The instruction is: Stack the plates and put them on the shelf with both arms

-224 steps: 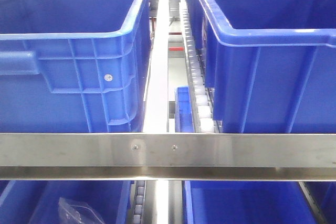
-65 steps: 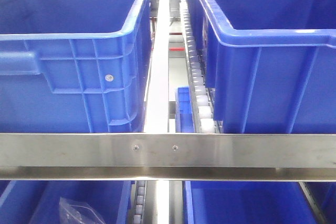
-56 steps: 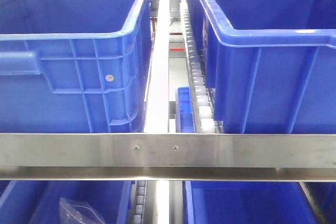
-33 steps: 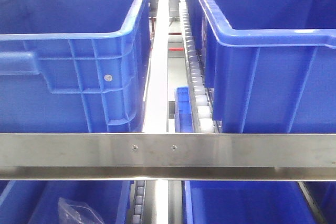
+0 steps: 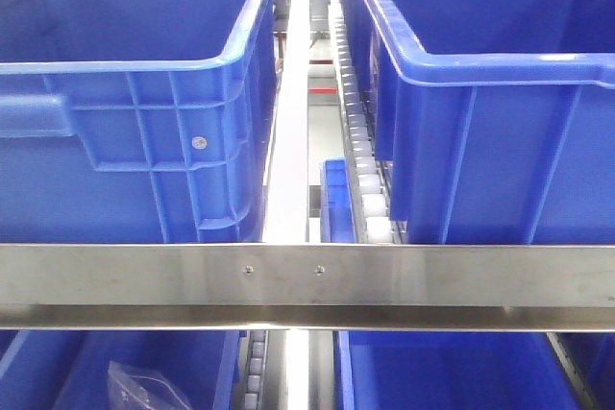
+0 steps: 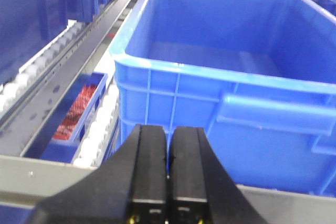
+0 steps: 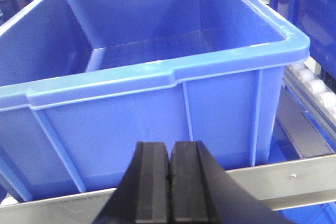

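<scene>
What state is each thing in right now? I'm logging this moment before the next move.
Left gripper: jaws shut, holding nothing.
Right gripper: jaws shut, holding nothing.
Left crate: upright, open-topped, empty.
Right crate: upright, open-topped, nothing seen inside.
Small blue bin: holds red items.
Plates: none in view.

No readable text anywhere in these 3 views. The blue crates (image 5: 125,103) carry bare moulded ribs, no label or number. The steel front rail (image 5: 307,276) across the lower part of the front view shows only 2 screw heads, no marking. In the left wrist view, the small bin (image 6: 73,116) at centre left holds red contents too blurred to make out any print. The crumpled clear bag (image 5: 144,386) at lower left of the front view shows nothing legible.
</scene>
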Controlling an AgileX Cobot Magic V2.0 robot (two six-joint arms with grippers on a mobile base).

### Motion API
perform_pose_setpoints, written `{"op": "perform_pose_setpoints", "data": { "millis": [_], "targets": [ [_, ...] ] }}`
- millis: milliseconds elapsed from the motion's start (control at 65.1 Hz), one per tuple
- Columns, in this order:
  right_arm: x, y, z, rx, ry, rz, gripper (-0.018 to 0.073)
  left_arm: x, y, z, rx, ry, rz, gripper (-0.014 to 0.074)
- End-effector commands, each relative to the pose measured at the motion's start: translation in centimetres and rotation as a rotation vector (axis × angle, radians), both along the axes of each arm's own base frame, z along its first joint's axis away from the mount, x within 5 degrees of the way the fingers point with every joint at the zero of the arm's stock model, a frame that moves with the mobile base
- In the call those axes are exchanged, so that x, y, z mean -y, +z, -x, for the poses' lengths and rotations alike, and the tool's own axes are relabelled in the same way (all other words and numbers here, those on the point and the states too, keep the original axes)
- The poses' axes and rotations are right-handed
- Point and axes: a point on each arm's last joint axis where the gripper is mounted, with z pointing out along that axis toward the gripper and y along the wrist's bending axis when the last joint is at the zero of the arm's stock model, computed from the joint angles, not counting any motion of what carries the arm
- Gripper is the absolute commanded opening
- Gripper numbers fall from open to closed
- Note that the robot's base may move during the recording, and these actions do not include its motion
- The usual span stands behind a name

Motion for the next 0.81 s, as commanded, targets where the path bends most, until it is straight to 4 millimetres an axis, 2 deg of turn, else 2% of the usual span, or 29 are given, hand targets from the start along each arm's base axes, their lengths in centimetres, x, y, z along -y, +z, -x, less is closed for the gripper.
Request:
{"op": "perform_pose_setpoints", "data": {
  "millis": [0, 799],
  "targets": [
    [0.00, 0.88, 0.16, 0.101, -0.004, 0.020, 0.0055, 0.05, 1.08, 0.20, 0.139, -0.005, 0.000, 0.0083],
    [0.00, 0.88, 0.16, 0.101, -0.004, 0.020, 0.0055, 0.04, 0.90, 0.18, 0.118, -0.004, 0.004, 0.0083]
  ]
}}
